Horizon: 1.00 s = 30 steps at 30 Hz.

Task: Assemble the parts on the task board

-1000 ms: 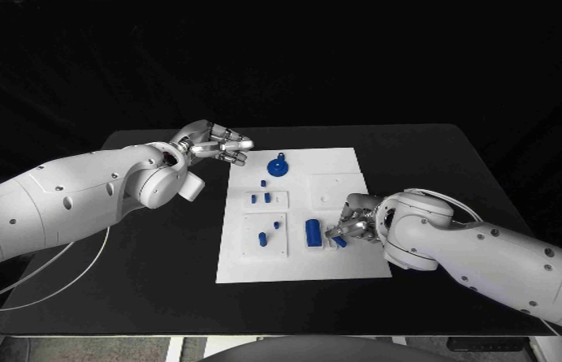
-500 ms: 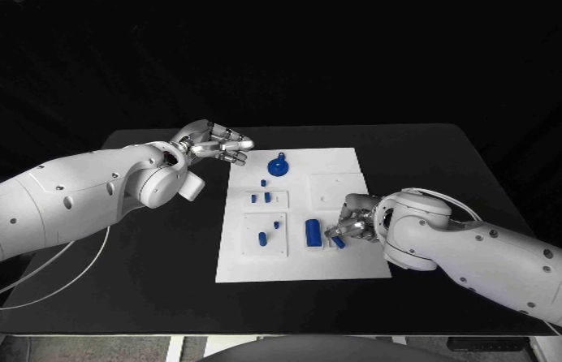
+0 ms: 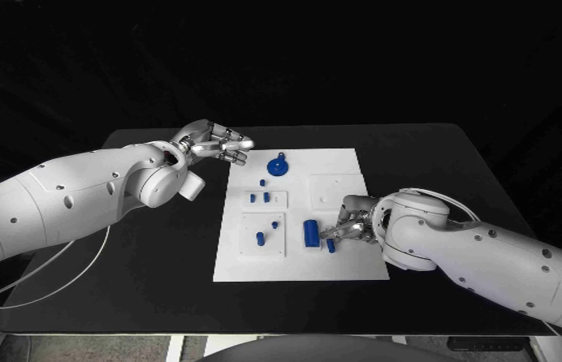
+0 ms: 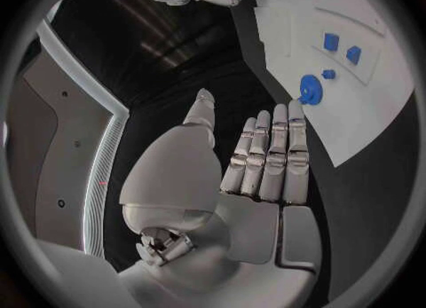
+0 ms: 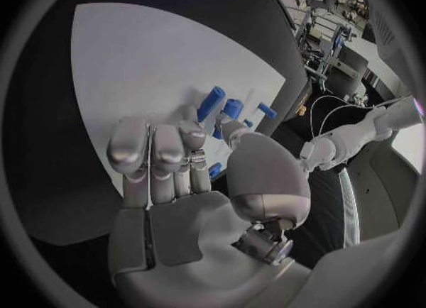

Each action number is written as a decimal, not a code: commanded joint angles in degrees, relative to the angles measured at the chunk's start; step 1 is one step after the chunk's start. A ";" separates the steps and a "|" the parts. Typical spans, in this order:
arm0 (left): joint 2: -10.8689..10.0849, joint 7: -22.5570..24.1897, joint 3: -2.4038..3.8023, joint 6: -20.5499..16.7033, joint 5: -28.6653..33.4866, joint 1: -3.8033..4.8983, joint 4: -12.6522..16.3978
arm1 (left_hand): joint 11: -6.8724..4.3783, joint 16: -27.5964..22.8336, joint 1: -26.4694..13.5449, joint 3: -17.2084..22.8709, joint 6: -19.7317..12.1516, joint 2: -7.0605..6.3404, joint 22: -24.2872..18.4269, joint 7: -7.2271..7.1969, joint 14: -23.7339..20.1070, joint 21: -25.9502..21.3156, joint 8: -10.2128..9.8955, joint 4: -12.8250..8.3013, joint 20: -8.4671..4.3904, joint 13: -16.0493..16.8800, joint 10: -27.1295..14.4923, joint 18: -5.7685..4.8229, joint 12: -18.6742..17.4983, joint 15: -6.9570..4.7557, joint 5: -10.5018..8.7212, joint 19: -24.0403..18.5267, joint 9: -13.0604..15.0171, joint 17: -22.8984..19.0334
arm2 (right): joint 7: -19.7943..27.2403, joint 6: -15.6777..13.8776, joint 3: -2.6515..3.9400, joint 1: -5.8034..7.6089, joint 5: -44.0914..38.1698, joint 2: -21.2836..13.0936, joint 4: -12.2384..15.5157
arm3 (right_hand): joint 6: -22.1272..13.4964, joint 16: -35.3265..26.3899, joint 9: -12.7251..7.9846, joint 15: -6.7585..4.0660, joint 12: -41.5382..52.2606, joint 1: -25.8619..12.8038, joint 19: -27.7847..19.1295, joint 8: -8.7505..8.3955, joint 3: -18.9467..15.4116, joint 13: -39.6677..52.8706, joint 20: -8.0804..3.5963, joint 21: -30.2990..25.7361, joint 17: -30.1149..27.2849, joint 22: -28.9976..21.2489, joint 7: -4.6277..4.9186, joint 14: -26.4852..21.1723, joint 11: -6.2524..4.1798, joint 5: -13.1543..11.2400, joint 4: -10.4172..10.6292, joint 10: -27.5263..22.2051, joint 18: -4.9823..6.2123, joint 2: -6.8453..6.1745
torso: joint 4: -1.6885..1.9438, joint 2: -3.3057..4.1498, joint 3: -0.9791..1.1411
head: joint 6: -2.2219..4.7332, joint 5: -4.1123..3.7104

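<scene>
1. Two white arms reach over the black table (image 3: 153, 273); the left hand (image 3: 215, 146) hovers off the far left corner of the task board (image 3: 352, 265), fingers straight, side by side, holding nothing.
2. The right hand (image 3: 352, 226) bends down over the board's right side near its front, fingertips pinching a small blue peg (image 3: 331, 247) that is tilted just beside a larger blue cylinder (image 3: 312, 232).
3. Hands are silver metal with segmented fingers; the arms are smooth white shells.
4. The board is a flat white plate with raised square panels.
5. A round blue disc part (image 3: 278, 166) sits near the board's far edge; smaller blue pegs (image 3: 265, 197) stand in the left panels.
</scene>
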 commanded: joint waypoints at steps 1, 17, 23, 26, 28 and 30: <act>0.06 0.14 0.04 0.56 -0.16 0.00 0.15 | 0.08 -0.24 0.01 -0.13 0.37 0.65 -0.09 0.02 -0.37 -0.28 0.33 -0.11 0.04 0.04 0.26 -0.10 0.09 0.03 0.00 -0.18 0.00 -0.07 | 0.18 1.90 -0.12 -0.17 0.33 0.18 0.21 | 0.44 0.14 -0.04 0.08 0.15 0.35 0.85 -0.04 0.15 0.07 0.35 0.14 0.07 7.66 -0.09 0.53 0.03 -0.59 1.11 0.35 -0.64 -1.03 | -0.01 0.00 0.00 | -0.07 0.00; 0.12 0.01 0.03 0.59 -0.19 0.00 -0.01 | 0.08 -0.24 0.01 -0.13 0.37 0.65 -0.09 0.02 -0.37 -0.28 0.33 -0.11 0.04 0.04 0.26 -0.10 0.09 0.03 0.00 -0.18 0.00 -0.07 | 0.95 -0.03 -0.10 -0.17 0.32 -0.53 0.26 | 0.16 -0.50 -0.01 0.07 -0.36 1.08 0.73 -0.01 1.05 -0.07 0.34 -0.49 -0.41 7.53 0.04 0.50 0.09 -3.70 6.13 0.10 -0.52 -4.72 | -0.06 0.01 0.11 | 0.07 0.00; 0.10 -0.02 0.03 0.63 -0.22 -0.01 -0.03 | 0.08 -0.24 0.01 -0.13 0.37 0.65 -0.09 0.02 -0.37 -0.28 0.33 -0.11 0.04 0.04 0.26 -0.10 0.09 0.03 0.00 -0.18 0.00 -0.07 | 3.96 -3.08 0.05 -0.18 2.01 -1.86 0.70 | -0.23 -1.19 0.01 -0.06 -0.77 2.54 0.63 -0.01 -0.57 -0.04 0.10 -0.90 -0.83 7.45 0.14 0.46 0.06 -3.87 8.86 -0.03 -0.57 -6.80 | -0.10 -0.03 0.09 | 0.19 0.00; 0.09 -0.02 0.03 0.62 -0.23 -0.01 -0.04 | 0.08 -0.24 0.01 -0.13 0.37 0.65 -0.09 0.02 -0.37 -0.28 0.33 -0.11 0.04 0.04 0.26 -0.10 0.09 0.03 0.00 -0.18 0.00 -0.07 | 5.19 -4.44 0.24 -0.18 2.80 -2.47 0.87 | -0.41 -1.43 0.01 -0.11 -0.93 2.87 0.63 -0.01 -1.06 -0.07 0.05 -1.08 -1.01 7.41 0.19 0.44 0.06 -3.86 8.91 -0.12 -0.52 -7.22 | -0.11 -0.03 0.12 | 0.31 -0.02; 0.09 -0.02 0.03 0.62 -0.23 -0.01 -0.04 | 0.08 -0.24 0.01 -0.13 0.37 0.65 -0.09 0.02 -0.37 -0.28 0.33 -0.11 0.04 0.04 0.26 -0.10 0.09 0.03 0.00 -0.18 0.00 -0.07 | 5.74 -4.99 0.38 -0.18 3.28 -2.85 0.97 | -0.52 -1.56 0.04 -0.13 -0.97 3.10 0.66 0.01 -1.41 -0.01 0.05 -1.15 -1.11 7.40 0.21 0.48 0.06 -3.87 9.33 -0.14 -0.48 -7.30 | -0.08 -0.01 0.13 | 0.34 -0.07; 0.08 -0.03 0.03 0.61 -0.23 -0.01 -0.05 | 0.06 -0.24 -0.05 -0.16 0.41 0.70 -0.09 0.01 -0.39 -0.28 0.32 -0.09 0.05 0.04 0.30 -0.10 0.09 0.03 -0.01 -0.21 0.00 -0.07 | 6.25 -5.39 0.54 -0.18 3.88 -3.22 1.07 | -0.64 -1.71 0.03 -0.15 -1.10 3.05 0.66 -0.01 -1.55 -0.06 0.03 -1.24 -1.23 7.38 0.24 0.44 0.07 -3.87 9.46 -0.20 -0.46 -7.41 | -0.07 -0.01 0.14 | 0.37 -0.13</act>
